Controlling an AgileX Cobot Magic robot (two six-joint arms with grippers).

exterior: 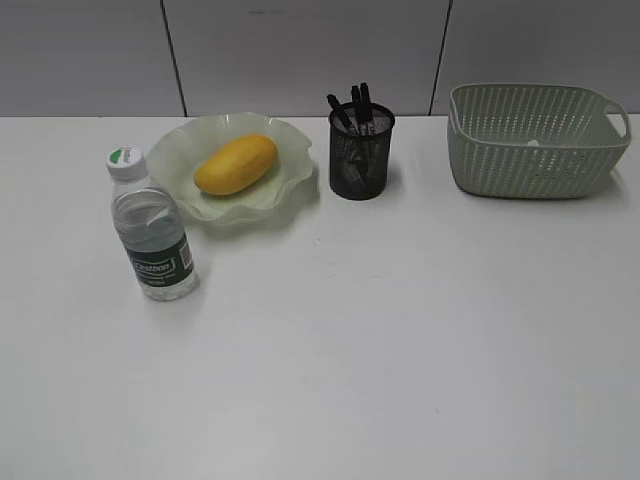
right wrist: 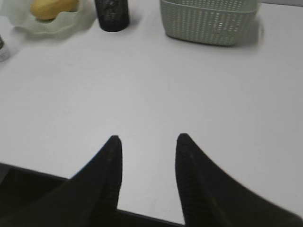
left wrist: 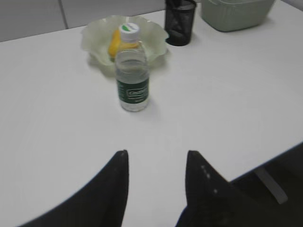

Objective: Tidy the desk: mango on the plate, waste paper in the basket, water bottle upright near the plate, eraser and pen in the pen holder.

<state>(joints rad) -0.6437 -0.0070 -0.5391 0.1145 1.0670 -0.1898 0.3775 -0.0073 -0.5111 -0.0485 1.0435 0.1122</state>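
The yellow-orange mango (exterior: 235, 164) lies on the pale green ruffled plate (exterior: 185, 150) at the back left of the white desk (exterior: 380, 330). The water bottle (exterior: 150, 228) stands upright just in front of the plate's left side. Dark pens stick out of the black mesh pen holder (exterior: 361, 152); the eraser is not visible. A small white scrap that may be the waste paper (exterior: 534, 143) shows inside the basket (exterior: 535, 140) at the back right. Neither gripper appears in the exterior view. My left gripper (left wrist: 157, 153) is open and empty, well short of the bottle (left wrist: 132, 75). My right gripper (right wrist: 147, 138) is open and empty over the front edge.
A grey panelled wall (exterior: 300, 50) runs behind the desk. The desk's near edge (right wrist: 57, 176) shows under the right gripper, and its corner edge (left wrist: 265, 158) shows beside the left one. The basket (right wrist: 208, 21) and pen holder (right wrist: 112, 14) stand far ahead of the right gripper.
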